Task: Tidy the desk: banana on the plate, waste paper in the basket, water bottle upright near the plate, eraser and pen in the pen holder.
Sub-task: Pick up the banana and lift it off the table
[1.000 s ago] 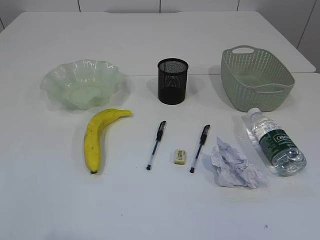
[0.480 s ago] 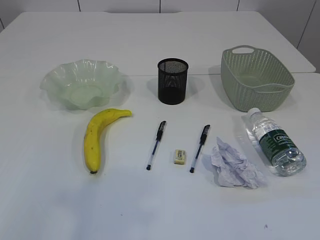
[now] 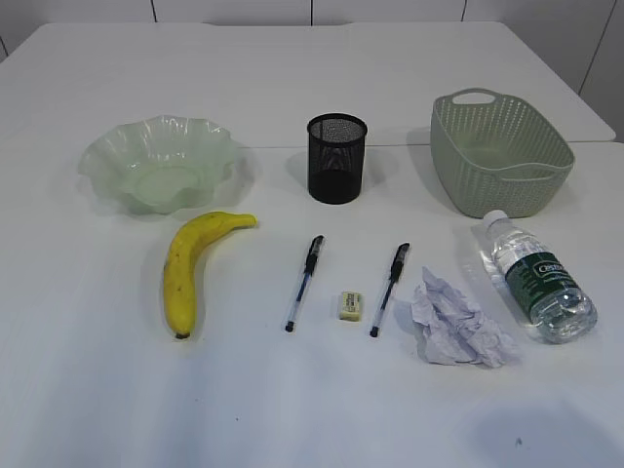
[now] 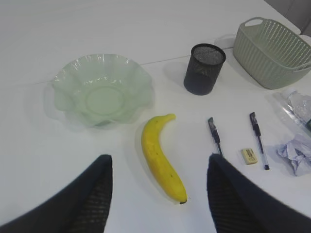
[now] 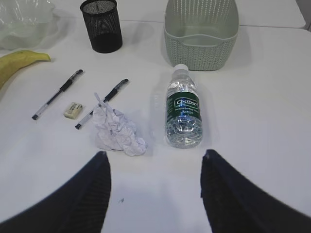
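The banana [image 3: 185, 273] lies on the table in front of the wavy glass plate [image 3: 107, 156]. The black mesh pen holder [image 3: 336, 158] stands at the centre back, the green basket [image 3: 502, 154] at the back right. Two pens [image 3: 303, 281] [image 3: 388, 275] lie with the eraser [image 3: 350, 304] between them. The waste paper [image 3: 456, 324] lies next to the water bottle [image 3: 534, 275], which lies on its side. My left gripper [image 4: 158, 167] is open well in front of the banana. My right gripper [image 5: 153, 162] is open above bare table, in front of the paper [image 5: 116, 132] and the bottle [image 5: 183, 114]. Neither gripper shows in the exterior view.
The white table [image 3: 312, 409] has a seam across its back, level with the pen holder. The back right corner of the far table section lies behind the basket. A small dark speck [image 5: 121, 199] marks the table near my right gripper.
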Controlling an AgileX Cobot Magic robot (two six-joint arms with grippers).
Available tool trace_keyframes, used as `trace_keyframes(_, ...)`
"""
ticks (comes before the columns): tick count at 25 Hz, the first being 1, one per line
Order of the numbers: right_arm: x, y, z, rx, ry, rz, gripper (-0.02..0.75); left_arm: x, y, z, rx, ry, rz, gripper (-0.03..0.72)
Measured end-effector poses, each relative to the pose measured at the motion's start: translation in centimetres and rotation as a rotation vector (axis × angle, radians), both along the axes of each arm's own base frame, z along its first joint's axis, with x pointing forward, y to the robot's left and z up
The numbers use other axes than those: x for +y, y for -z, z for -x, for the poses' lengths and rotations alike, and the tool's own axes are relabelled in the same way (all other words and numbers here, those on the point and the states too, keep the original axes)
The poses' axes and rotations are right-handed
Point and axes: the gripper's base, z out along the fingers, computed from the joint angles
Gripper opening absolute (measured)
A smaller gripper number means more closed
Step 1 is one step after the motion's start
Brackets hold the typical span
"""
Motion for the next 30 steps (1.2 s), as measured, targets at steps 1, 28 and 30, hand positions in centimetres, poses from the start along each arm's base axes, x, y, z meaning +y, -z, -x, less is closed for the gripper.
trace_keyframes(1, 0.1, -0.3, -0.6, 0.016, 0.000, 0.002, 0.442, -0.1, 0.1, -0.7, 0.015, 0.002, 0.006, 0.431)
trace_keyframes(28, 0.7, -1.8, -4.4, 0.031, -0.003, -0.032, 0.442, -11.1, 11.4, -20.4, 0.629, 0.041, -0.088, 0.430)
trace_keyframes(30, 0.7, -1.9, -4.4, 0.025, -0.003, -0.035, 0.442, -11.3, 13.4, -21.1, 0.711, 0.020, -0.108, 0.419)
